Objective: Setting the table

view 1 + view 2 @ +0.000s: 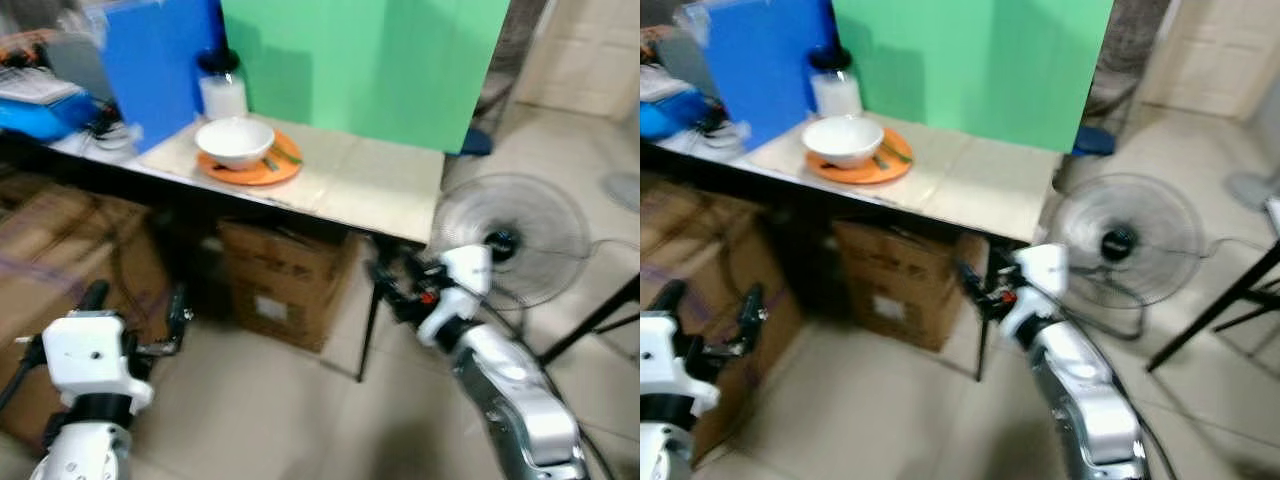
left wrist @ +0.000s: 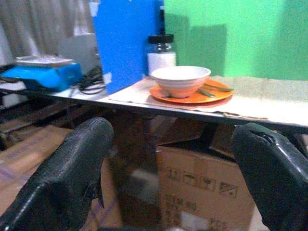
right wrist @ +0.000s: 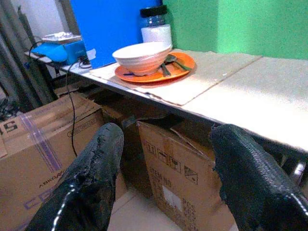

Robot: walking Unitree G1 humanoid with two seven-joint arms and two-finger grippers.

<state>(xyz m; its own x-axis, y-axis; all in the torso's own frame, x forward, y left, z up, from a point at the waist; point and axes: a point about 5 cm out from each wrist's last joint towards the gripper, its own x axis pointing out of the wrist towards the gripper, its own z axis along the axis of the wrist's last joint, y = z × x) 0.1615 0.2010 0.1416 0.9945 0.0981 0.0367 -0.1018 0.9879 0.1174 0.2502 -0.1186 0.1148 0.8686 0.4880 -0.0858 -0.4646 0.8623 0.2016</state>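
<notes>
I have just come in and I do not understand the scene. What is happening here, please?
The humanoid robot stands in front of a table and holds nothing. Its left gripper and right gripper are both open, held higher than the table top. On the table, a white bowl sits on an orange plate, with utensils on the plate beside the bowl and a jar behind. Cardboard boxes stand under the table, and a fan is on the floor.
</notes>
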